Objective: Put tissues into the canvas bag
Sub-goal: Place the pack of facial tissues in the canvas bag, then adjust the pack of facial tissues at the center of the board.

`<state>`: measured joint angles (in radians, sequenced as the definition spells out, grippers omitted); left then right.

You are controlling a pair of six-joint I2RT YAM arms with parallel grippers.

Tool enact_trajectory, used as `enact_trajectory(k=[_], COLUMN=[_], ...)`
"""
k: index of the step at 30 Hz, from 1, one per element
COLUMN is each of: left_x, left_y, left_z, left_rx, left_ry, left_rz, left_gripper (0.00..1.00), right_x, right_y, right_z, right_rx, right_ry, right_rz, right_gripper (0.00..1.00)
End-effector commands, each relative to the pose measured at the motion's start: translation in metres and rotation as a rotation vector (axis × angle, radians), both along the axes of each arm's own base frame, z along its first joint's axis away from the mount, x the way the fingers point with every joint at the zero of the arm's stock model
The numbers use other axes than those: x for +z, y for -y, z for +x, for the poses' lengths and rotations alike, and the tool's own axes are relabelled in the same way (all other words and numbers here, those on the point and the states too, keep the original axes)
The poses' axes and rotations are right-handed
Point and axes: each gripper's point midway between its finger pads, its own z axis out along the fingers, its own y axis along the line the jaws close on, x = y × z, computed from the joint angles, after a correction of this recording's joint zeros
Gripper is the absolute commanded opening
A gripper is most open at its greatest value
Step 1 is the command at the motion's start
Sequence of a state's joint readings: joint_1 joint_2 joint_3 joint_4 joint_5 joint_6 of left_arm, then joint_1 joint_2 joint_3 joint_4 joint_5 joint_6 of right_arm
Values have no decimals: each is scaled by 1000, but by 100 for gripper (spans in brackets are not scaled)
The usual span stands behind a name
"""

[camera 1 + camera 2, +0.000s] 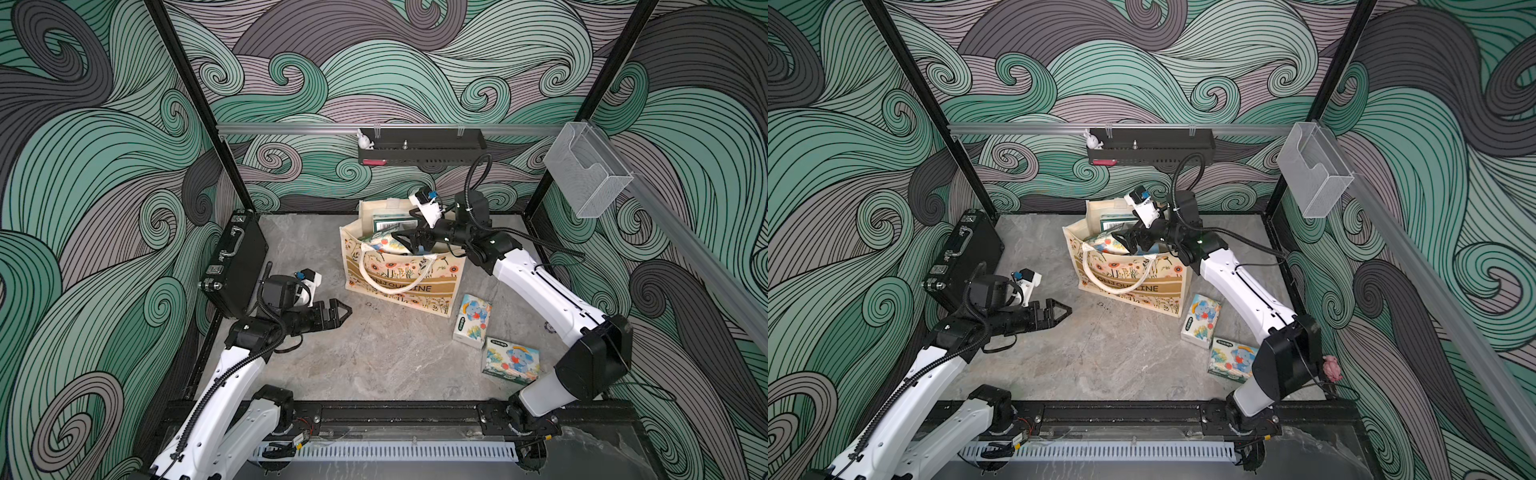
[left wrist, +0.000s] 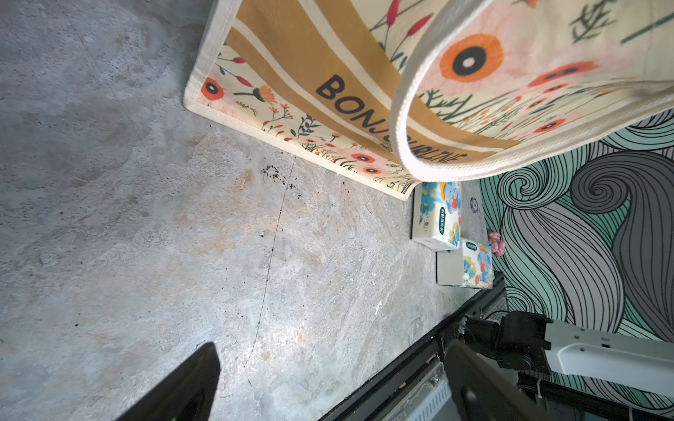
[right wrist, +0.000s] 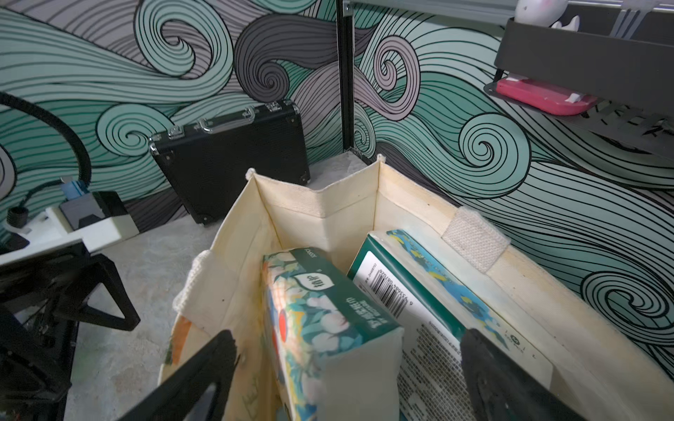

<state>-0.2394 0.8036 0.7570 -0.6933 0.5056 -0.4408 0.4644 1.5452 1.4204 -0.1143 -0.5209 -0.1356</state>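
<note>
The canvas bag [image 1: 399, 286] stands upright near the centre of both top views, mouth open, on the grey table [image 1: 374, 365]. Two tissue packs show plainly inside it. A floral pack [image 3: 321, 317] lies tilted along the front side. Behind it is a dark green pack [image 3: 408, 288] with a white barcode label. Whatever lies deeper is hidden by these two and by the arm, so the count inside the bag is two for certain, and I cannot tell beyond that.

Two more tissue packs, each printed with a blue cartoon elephant, lie on the table at the lower right of the bag. The first elephant pack [image 1: 473, 320] sits just beside the bag's corner, and the second elephant pack [image 1: 511, 361] is lower in the frame. They lie close together; I cannot tell whether they touch.

The right end effector [image 1: 409, 244] hangs in the bag's mouth. The right wrist view shows its jaws spread wide on either side of the floral pack with a gap on each side, so it grips nothing. The left end effector [image 1: 343, 311] hovers low over the table to the left of the bag, jaws wide apart and empty.

One black briefcase [image 1: 237, 262] leans on the left wall. A black shelf [image 1: 419, 145] on the back wall carries a white rabbit figure [image 1: 365, 140]. The bag's handle [image 1: 395, 286] covers part of its lettering.
</note>
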Motion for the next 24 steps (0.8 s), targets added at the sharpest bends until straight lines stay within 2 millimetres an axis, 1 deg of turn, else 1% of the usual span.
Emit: enact_trajectory(k=[1, 3, 4, 5, 6, 8, 9, 10, 12, 13, 14, 16, 17, 18, 20, 22, 24], left_x=[4, 1, -1, -4, -6, -10, -12, -15, -22, -26, -31, -38, -42, -45, -54, -63, -73], left_y=[8, 16, 20, 25, 31, 42, 48, 55, 70, 77, 85, 100, 107, 113, 125, 136, 147], left_z=[1, 1, 1, 0, 0, -1, 0, -1, -2, -3, -5, -6, -7, -8, -8, -7, -9], left_rx=[-32, -57, -68, -81, -93, -112, -117, -125, -147, -155, -166, -188, -197, -202, -207, -214, -236], left_ry=[15, -4, -17, -30, -37, -43, -50, -62, -88, -96, -105, -98, -95, -89, -90, -107, -133], left_rz=[-20, -38, -42, -39, -32, -22, -25, -32, -49, -51, -44, -36, -32, -26, -27, -31, -20], left_gripper=[99, 99, 98, 97, 97, 97, 97, 97, 97, 97, 96, 96, 96, 96, 96, 96, 95], right_x=[67, 75, 76, 73, 66, 37, 18, 0, -51, -73, -101, -145, -164, -178, -194, -197, -205], right_y=[45, 85, 108, 140, 167, 215, 238, 254, 279, 283, 283, 275, 273, 269, 266, 263, 268], right_z=[-4, -11, -13, -16, -23, -45, -57, -67, -89, -97, -106, -116, -120, -119, -116, -109, -106], right_rx=[-153, -361, -489, -662, -792, -987, -1086, -1147, -1264, -1294, -1310, -1291, -1287, -1266, -1248, -1229, -1273], right_ry=[91, 57, 26, -19, -70, -186, -239, -286, -425, -493, -572, -694, -736, -756, -766, -746, -751], right_rz=[146, 117, 115, 124, 154, 188, 206, 209, 192, 179, 153, 114, 93, 75, 54, 64, 70], right_gripper=[96, 96, 98, 100, 100, 100, 100, 100, 100, 100, 99, 100, 99, 100, 100, 100, 100])
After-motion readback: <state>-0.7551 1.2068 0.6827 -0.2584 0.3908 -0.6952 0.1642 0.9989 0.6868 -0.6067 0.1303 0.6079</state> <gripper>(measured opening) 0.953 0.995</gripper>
